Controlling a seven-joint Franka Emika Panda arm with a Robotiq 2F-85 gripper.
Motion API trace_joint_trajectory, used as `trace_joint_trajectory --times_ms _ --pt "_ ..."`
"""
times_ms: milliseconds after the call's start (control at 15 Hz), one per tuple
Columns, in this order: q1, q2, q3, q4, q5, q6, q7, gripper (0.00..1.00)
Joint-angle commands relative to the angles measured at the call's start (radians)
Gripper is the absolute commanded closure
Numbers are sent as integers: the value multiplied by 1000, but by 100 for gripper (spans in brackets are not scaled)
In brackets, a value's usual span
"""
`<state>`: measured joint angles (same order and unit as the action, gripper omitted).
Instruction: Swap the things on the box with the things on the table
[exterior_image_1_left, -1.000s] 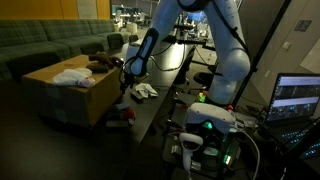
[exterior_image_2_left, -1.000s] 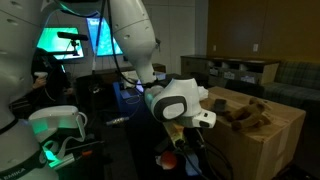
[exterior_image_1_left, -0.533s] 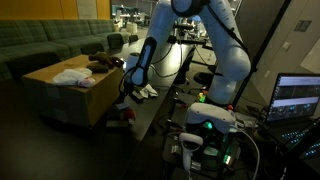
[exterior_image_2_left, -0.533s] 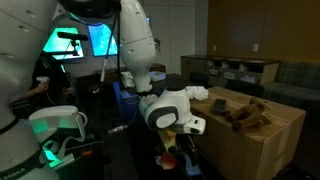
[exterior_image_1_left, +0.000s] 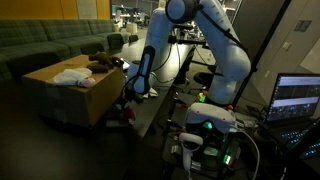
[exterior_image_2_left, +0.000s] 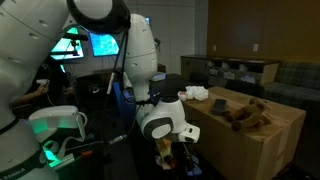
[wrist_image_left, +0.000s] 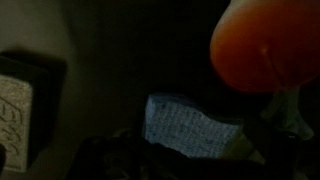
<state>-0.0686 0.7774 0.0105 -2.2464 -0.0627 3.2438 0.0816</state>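
Dim laboratory: black desk (exterior_image_1_left: 168, 80) beside cardboard box (exterior_image_1_left: 70, 98).
Low at the desk edge, the hand (exterior_image_1_left: 130, 100) has jaws fully spread; nothing seen held.

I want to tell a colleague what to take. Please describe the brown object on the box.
Find the large cardboard box before the green sofa. On its flat top lie a crumpled white cloth and, near a corner, the brown object. It is the dark, lumpy one, unlike the pale cloth.
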Motion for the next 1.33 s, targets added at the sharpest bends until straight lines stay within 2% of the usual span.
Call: trace_joint_trajectory --times_ms 0,1267 --pt "13 42 -6 25 33 63 -17 0" --pt "34 180 -50 169 107 71 7 0"
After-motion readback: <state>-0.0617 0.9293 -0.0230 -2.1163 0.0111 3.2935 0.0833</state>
